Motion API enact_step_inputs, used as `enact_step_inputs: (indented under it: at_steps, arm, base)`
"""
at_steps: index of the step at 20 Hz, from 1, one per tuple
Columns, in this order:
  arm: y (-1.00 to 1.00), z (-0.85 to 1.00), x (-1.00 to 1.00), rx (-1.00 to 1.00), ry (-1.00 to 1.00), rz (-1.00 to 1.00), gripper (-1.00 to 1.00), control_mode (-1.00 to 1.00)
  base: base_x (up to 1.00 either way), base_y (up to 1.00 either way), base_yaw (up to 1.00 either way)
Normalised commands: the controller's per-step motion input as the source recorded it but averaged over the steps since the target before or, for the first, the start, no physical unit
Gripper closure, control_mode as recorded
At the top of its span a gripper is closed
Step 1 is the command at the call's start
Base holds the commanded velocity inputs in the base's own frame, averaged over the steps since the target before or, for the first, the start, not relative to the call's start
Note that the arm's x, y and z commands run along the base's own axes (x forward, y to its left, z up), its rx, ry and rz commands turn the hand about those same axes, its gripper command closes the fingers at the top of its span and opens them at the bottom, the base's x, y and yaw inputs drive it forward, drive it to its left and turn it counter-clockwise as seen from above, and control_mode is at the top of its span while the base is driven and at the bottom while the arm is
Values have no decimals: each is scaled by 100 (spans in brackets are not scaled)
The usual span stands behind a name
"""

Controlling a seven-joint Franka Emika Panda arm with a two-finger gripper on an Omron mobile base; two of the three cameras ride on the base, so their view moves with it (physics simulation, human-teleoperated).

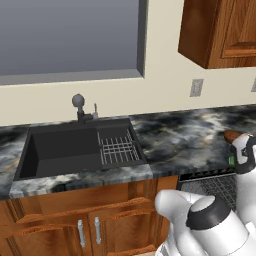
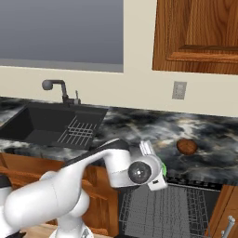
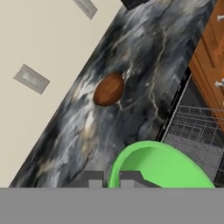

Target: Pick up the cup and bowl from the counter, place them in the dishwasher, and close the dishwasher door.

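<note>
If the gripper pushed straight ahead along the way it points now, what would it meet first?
Probably the counter. The gripper, shut on the cup at its rim, looks down over the counter's front edge. The bowl sits further along that line, though depth is hard to judge, and the dishwasher rack lies off to one side.

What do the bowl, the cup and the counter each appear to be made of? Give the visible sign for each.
The bowl: probably wood, reddish-brown with a dull, faintly grained surface.
The cup: likely plastic, a flat, uniform bright green with no pattern; it sits at the claw.
The counter: seems polished stone, marble-like, black with grey-white swirls.
</note>
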Motion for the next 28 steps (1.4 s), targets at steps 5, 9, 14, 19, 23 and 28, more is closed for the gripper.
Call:
enact_step_inputs:
  at_steps: [5, 9, 14, 19, 23, 28]
  arm:
    - [0, -35, 0, 0, 0, 0, 100, -100]
    - [0, -57, 0, 0, 0, 0, 100, -100]
    - [0, -58, 0, 5, 0, 4, 100, -100]
    - [0, -53, 0, 10, 0, 8, 100, -100]
    - [-5, -50, 0, 11, 0, 8, 100, -100]
    - [-6, -44, 1, 5, 0, 5, 100, -100]
  base:
    - [0, 0, 0]
    - [0, 0, 0]
    - [0, 0, 0]
    - [0, 0, 0]
    - [0, 0, 0]
    - [0, 0, 0]
